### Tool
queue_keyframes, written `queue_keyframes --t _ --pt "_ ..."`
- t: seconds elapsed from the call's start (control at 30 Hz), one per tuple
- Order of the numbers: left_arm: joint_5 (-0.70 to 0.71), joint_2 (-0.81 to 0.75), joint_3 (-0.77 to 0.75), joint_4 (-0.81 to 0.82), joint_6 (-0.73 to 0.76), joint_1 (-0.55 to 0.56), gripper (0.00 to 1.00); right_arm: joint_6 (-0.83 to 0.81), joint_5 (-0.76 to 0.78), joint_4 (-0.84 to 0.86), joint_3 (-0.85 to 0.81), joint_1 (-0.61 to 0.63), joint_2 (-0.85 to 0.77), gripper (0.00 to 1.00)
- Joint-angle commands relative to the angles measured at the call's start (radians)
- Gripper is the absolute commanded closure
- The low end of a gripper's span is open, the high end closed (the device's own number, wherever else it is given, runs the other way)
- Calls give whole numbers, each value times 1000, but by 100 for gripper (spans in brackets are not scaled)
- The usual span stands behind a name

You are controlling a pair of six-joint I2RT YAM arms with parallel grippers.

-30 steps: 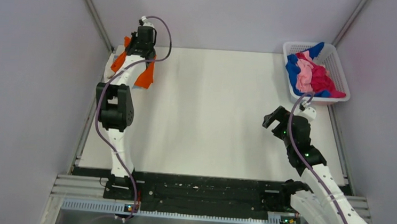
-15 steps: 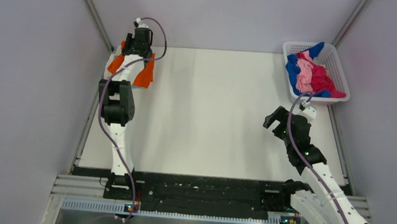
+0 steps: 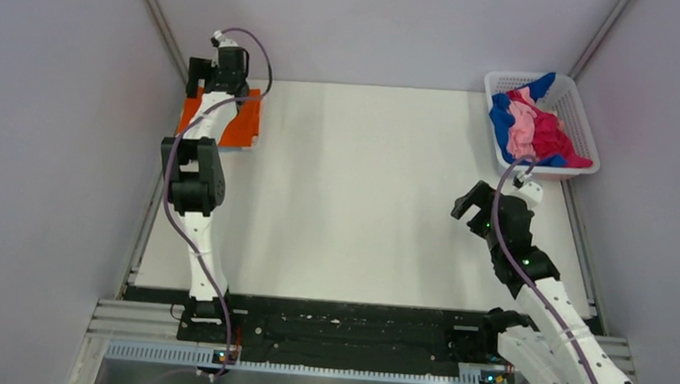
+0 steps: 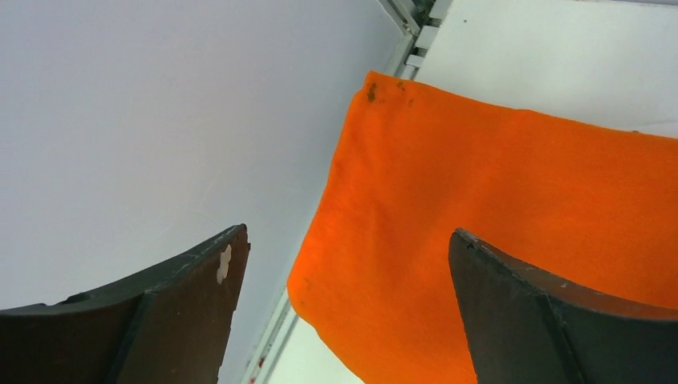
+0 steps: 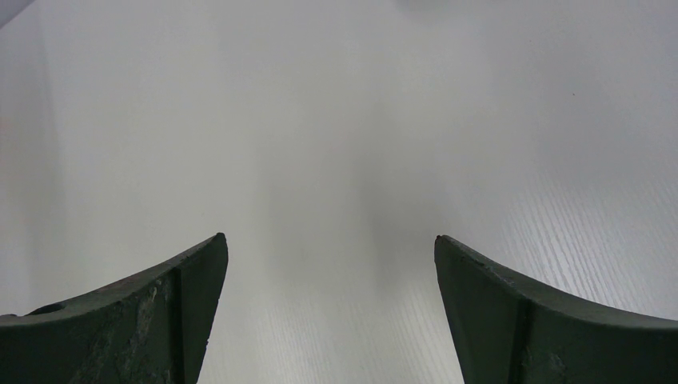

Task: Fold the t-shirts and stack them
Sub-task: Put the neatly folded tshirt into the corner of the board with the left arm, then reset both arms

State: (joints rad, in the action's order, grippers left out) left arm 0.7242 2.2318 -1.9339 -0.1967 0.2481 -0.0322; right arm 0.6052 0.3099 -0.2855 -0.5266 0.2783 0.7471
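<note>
A white lattice basket (image 3: 580, 117) sits at the far right corner of the white table (image 3: 364, 194). Grey walls (image 3: 38, 132) close it in on three sides; a black strip (image 3: 353, 326) and a slotted metal rail (image 3: 350, 369) cross the near edge.

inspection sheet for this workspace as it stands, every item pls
surface: white table, bare across the middle
job's things: orange t-shirt lies flat in the far left corner, partly under the left arm; shirt heap of blue, pink and magenta, unfolded, fills the basket in the far right corner
clutter: nothing seen
grippers: left pincer open above the orange t-shirt's edge, holding nothing; right pincer open over bare table, holding nothing
cables: purple cable loops off the left wrist and runs down the arm; right cable does likewise, neither touching cloth
surroundings: plain pale walls on three sides
</note>
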Motion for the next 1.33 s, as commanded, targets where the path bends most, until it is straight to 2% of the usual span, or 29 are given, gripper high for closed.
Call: queue_keyframes --t 0.0,0.1,0.17,0.3,0.37,0.43,0.53,0.6,0.77,0.97,1.3 --pt "-86 -132 -82 -131 -220 4 1 -6 -5 8 -43 -9 -15 1" --pt "-318 -218 -90 -258 -430 6 1 -2 -17 7 -41 -8 -13 1" --pt "-493 -308 -9 -245 -526 7 1 -6 -36 9 -37 -9 -12 1" --pt "-789 -545 341 -59 -713 19 2 -15 -90 -8 -34 -9 -8 1" --pt "-839 -672 527 42 -747 64 1 -23 -105 -24 -36 -9 -11 1" --pt "-824 -795 676 56 -729 135 1 -37 -142 -25 -36 -9 -17 1" --pt "-706 -954 891 52 -704 275 1 -37 -164 -24 -30 -9 -26 1" --pt "-691 -1035 1027 70 -729 354 1 -26 -171 -24 -20 -9 -32 1" --pt "-854 -1161 1310 236 -830 415 1 -14 -207 -25 10 -9 -55 1" --pt "-719 -1220 1320 116 -812 419 1 -17 -200 -19 52 -9 -100 1" --pt "-629 -1257 1311 79 -813 420 1 -12 -207 16 76 -9 -107 1"
